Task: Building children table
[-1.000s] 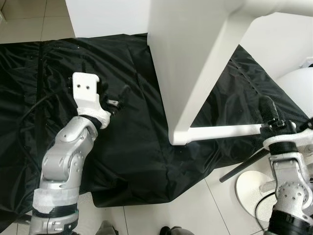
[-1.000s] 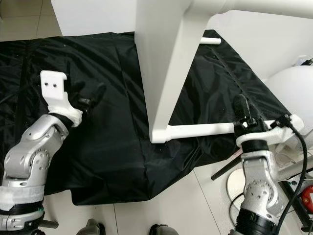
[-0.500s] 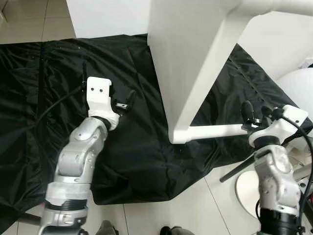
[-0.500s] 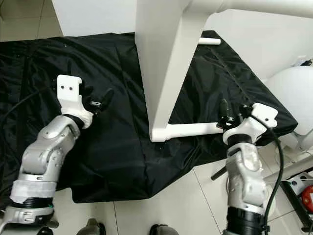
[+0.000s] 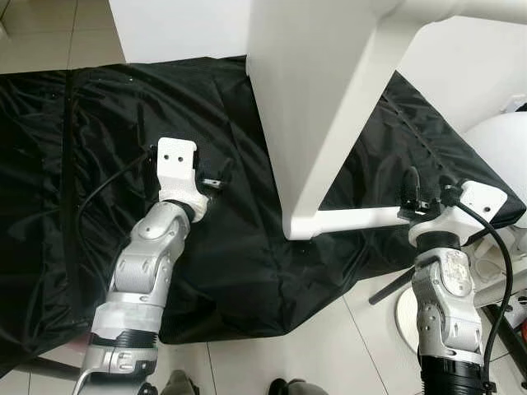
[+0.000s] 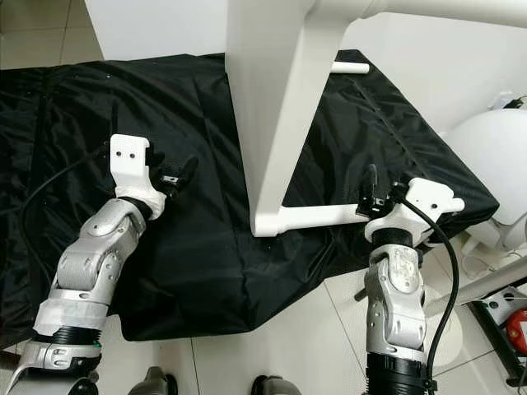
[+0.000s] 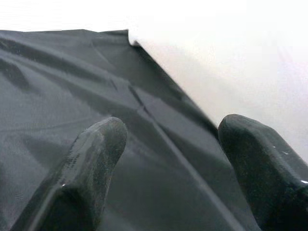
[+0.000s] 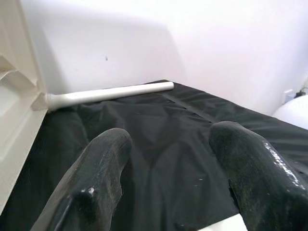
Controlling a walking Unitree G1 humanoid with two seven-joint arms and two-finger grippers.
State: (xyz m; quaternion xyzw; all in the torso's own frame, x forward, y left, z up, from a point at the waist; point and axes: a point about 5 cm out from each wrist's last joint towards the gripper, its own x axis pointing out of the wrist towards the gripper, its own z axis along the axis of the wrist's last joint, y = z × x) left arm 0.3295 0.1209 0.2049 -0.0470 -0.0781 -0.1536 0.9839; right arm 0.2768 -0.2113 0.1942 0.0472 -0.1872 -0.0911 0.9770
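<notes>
White table panel stands on edge on the black cloth, a leg jutting toward the right gripper, left gripper left of it, both with fingers spread, holding nothing.

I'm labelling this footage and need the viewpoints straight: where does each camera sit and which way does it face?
Left eye and right eye views: on the head, looking down at the black sheet and white table; both arms show, left gripper and right gripper.
Left wrist view: along two open fingers toward sheet and table.
Right wrist view: along open fingers toward a white table leg.
All views share the sheet.
</notes>
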